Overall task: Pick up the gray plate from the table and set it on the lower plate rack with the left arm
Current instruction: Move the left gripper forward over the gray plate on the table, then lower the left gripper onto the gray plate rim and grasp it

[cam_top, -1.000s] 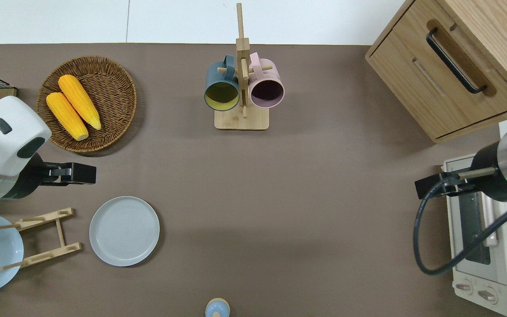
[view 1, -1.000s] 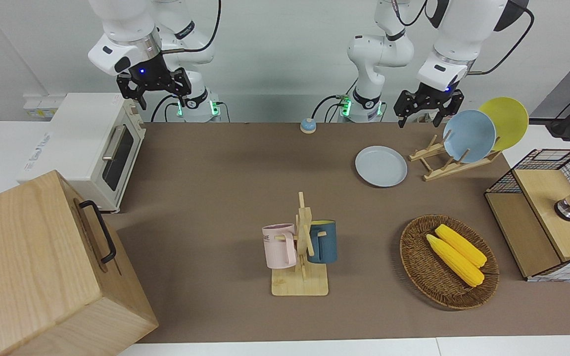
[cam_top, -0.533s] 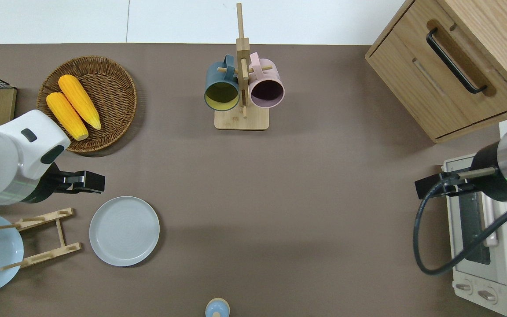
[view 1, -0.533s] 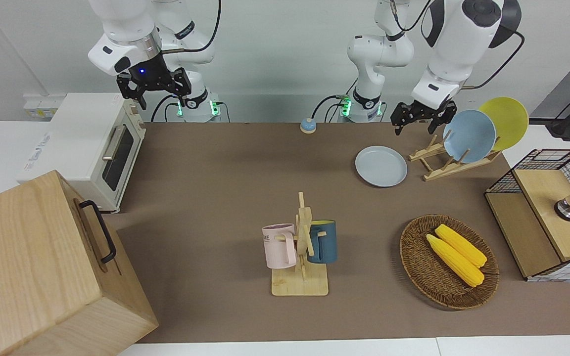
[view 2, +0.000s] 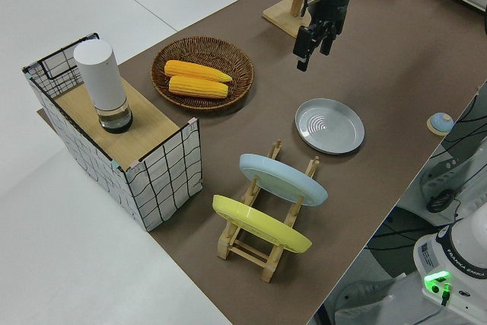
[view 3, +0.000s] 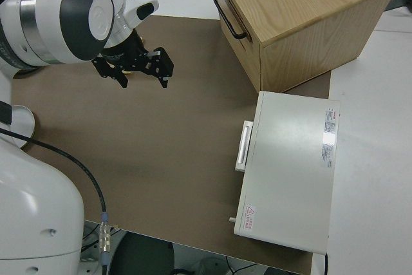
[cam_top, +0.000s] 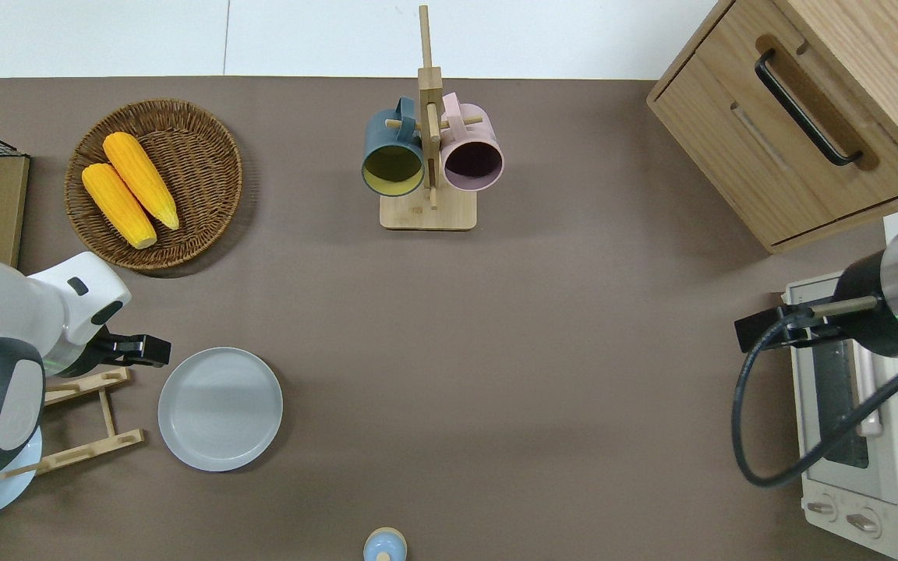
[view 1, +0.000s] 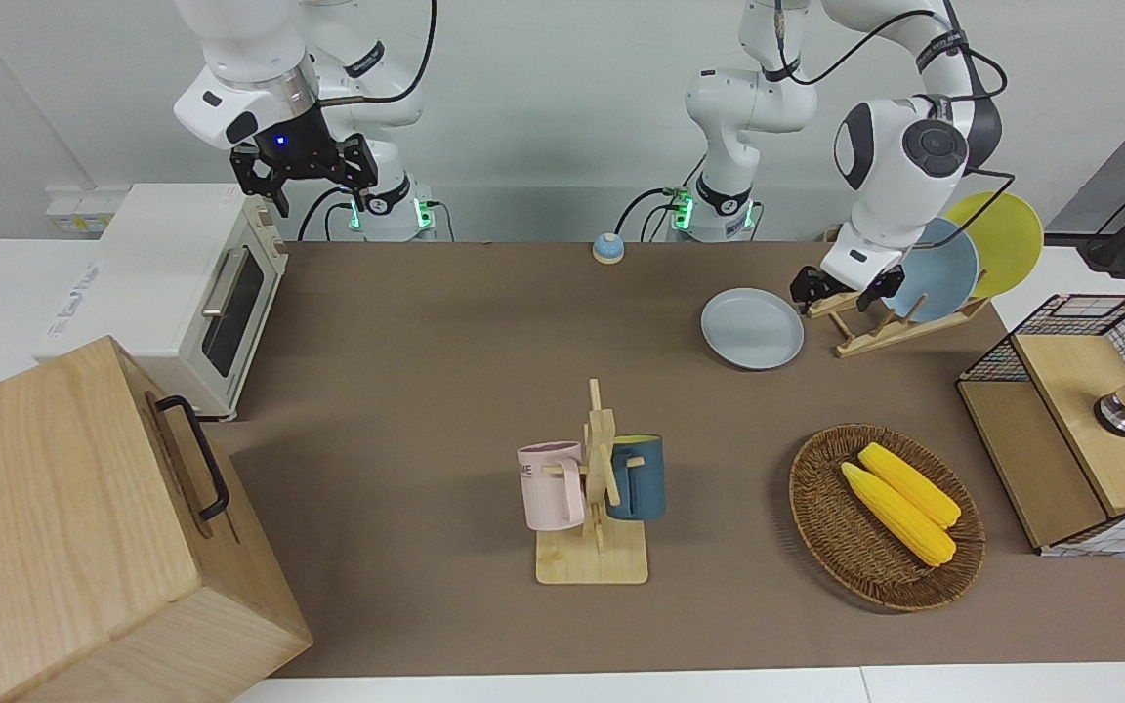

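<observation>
The gray plate (view 1: 752, 328) (cam_top: 220, 408) (view 2: 329, 125) lies flat on the brown table mat. Beside it, toward the left arm's end, stands the light-wood plate rack (view 1: 875, 322) (cam_top: 99, 385) (view 2: 262, 237). The rack holds a sky-blue plate (view 1: 934, 268) and a yellow plate (view 1: 1002, 239), and its slots next to the gray plate are free. My left gripper (view 1: 841, 290) (cam_top: 145, 351) (view 2: 313, 49) is open and empty. It hangs well above the mat, near the gray plate's rim and the rack's end. My right arm is parked, its gripper (view 1: 307, 186) (view 3: 132, 72) open.
A wicker basket (view 1: 816, 508) (cam_top: 207, 148) with two corn cobs lies farther from the robots than the plate. A mug tree (view 1: 594, 488) (cam_top: 427, 210) with two mugs stands mid-table. A wire box (view 1: 1080, 420), a toaster oven (view 1: 182, 293), a wooden cabinet (view 1: 84, 527) and a small bell (view 1: 607, 248) ring the mat.
My left arm has come down and swung in toward the robots, bringing its open gripper nearer the gray plate and the rack's end, still well above the table. The plate and the right arm have not moved.
</observation>
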### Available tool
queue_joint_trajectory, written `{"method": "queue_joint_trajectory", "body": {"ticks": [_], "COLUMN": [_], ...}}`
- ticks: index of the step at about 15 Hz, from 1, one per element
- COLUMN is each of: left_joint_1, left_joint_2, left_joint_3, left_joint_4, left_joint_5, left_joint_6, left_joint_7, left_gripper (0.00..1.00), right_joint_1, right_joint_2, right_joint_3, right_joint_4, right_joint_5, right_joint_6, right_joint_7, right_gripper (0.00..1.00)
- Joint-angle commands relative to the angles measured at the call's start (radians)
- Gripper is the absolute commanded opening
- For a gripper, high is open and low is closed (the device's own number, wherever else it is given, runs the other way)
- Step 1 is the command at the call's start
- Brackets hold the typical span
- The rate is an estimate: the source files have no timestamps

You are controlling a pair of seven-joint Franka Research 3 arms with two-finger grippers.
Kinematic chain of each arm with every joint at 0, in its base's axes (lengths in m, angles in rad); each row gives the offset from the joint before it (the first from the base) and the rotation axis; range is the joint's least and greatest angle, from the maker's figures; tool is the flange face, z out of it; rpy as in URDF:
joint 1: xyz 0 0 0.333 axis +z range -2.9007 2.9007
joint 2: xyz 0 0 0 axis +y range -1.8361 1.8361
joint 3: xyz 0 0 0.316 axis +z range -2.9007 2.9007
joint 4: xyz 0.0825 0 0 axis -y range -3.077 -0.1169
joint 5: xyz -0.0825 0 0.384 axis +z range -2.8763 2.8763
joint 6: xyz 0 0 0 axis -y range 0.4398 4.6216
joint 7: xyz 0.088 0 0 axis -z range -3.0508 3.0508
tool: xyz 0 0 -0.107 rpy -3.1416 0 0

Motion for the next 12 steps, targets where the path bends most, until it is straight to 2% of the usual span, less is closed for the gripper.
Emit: {"method": "queue_joint_trajectory", "body": {"ticks": [1,6,12], "left_joint_1": [-0.002,-0.002,0.0], "left_joint_2": [0.011,0.108,0.173], "left_joint_3": [0.016,0.016,0.016], "left_joint_4": [-0.096,-0.129,-0.129], "left_joint_5": [0.02,0.02,0.02], "left_joint_6": [0.101,0.114,0.114], "left_joint_7": [0.019,0.007,0.004], "left_gripper": [0.99,0.99,0.99], "right_joint_1": [-0.026,-0.026,-0.026], "right_joint_2": [-0.004,-0.004,-0.004], "right_joint_3": [0.02,0.02,0.02], "right_joint_4": [0.007,0.007,0.007], "right_joint_5": [0.004,0.004,0.004], "right_joint_6": [-0.015,-0.015,-0.015], "right_joint_7": [0.008,0.008,0.008], "right_gripper": [0.99,0.987,0.99]}}
